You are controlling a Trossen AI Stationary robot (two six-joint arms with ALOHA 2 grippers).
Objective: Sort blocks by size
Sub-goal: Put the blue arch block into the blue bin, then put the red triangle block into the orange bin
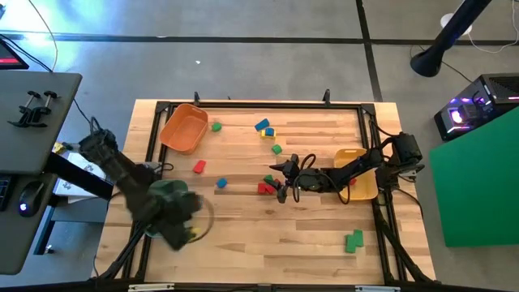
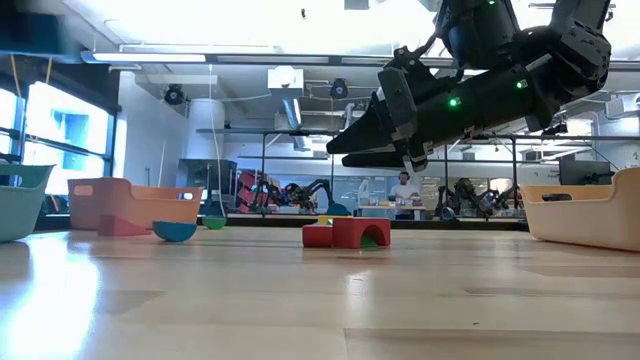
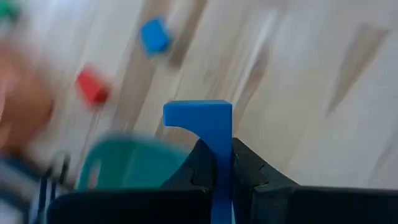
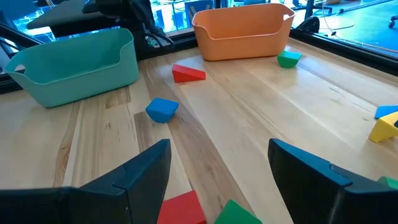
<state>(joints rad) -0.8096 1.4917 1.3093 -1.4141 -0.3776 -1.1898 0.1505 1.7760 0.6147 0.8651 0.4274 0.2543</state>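
Note:
My left gripper [image 1: 180,221] is shut on a blue block [image 3: 205,124] with a notched end. It is moving over bare wood just right of the teal tray [image 3: 121,165] at the table's near left. My right gripper [image 1: 281,181] is open and empty, hovering just above the table's middle. Its fingers stand on either side of a red block [image 4: 183,206] and a green block [image 4: 239,213] without touching them. Both blocks rest on the table, as the low view [image 2: 345,233] shows. Other blocks lie scattered: a red wedge [image 4: 186,73], a blue one [image 4: 161,109] and a green one [image 4: 288,59]. My left gripper pinches the blue block's two flat faces [image 3: 222,163] between its two fingers [image 3: 252,171], at the block's near end. The notched far end [image 3: 196,115] sticks out past the fingertips. The block is lifted clear, above the wood beside the teal tray.
An orange tray [image 1: 185,127] stands at the far left and a yellow tray [image 1: 357,174] at the right, under my right arm. Two green blocks [image 1: 353,240] lie near the front right. Blue and yellow blocks [image 1: 263,127] lie at the far middle. The near middle is bare wood.

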